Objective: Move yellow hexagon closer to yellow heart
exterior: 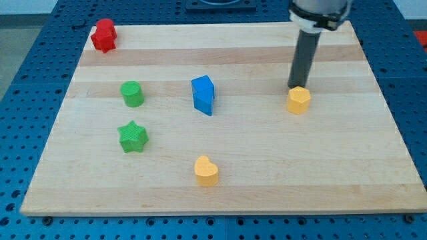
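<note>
The yellow hexagon [299, 101] lies on the wooden board at the view's right of centre. The yellow heart [206, 171] lies lower down, near the board's bottom middle, well to the lower left of the hexagon. My tip [294, 87] stands just above the hexagon at its upper left edge, touching or nearly touching it; the dark rod rises from there to the view's top.
A blue block [203, 95] stands at the board's centre. A green cylinder [132, 93] and a green star [133, 137] lie at the left. A red block [104, 35] sits at the top left corner. The board's bottom edge [220, 212] runs below the heart.
</note>
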